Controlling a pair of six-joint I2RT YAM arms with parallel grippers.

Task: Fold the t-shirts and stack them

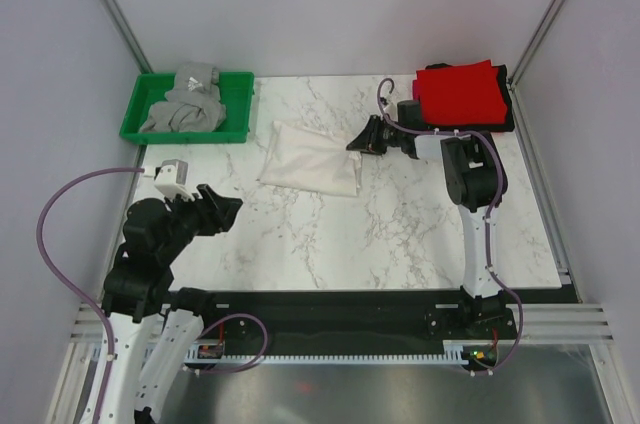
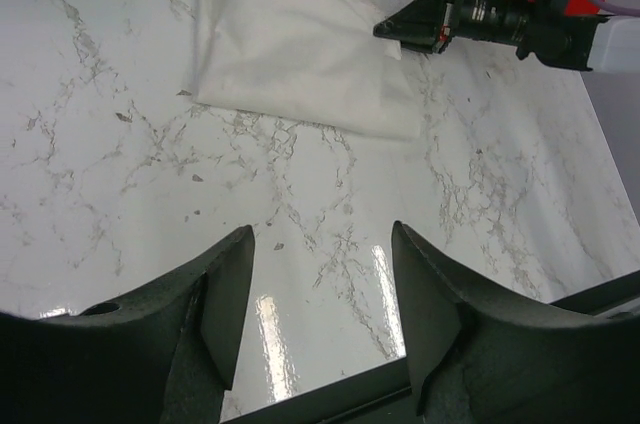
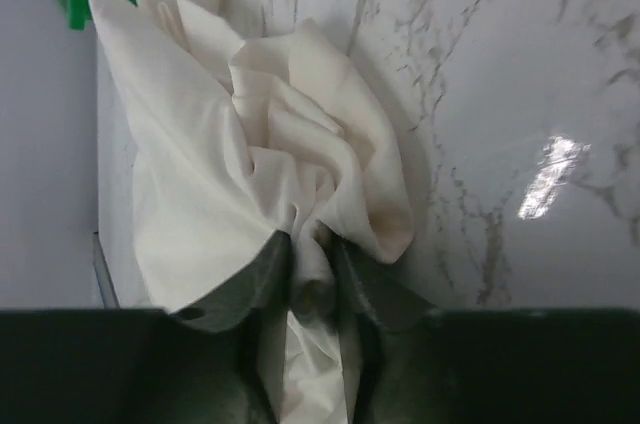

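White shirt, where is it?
In the top view the white shirt lies mid-table, right of the green tray, its right edge pinched by the right gripper.

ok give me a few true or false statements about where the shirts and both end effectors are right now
1. The right end effector is closed on a bunch of the white t-shirt. True.
2. The left end effector holds a grey t-shirt. False: it is open and empty, over bare table.
3. The grey t-shirt lies in the green tray. True.
4. The red t-shirt lies in the green tray. False: it sits at the far right corner of the table, well apart from the tray.
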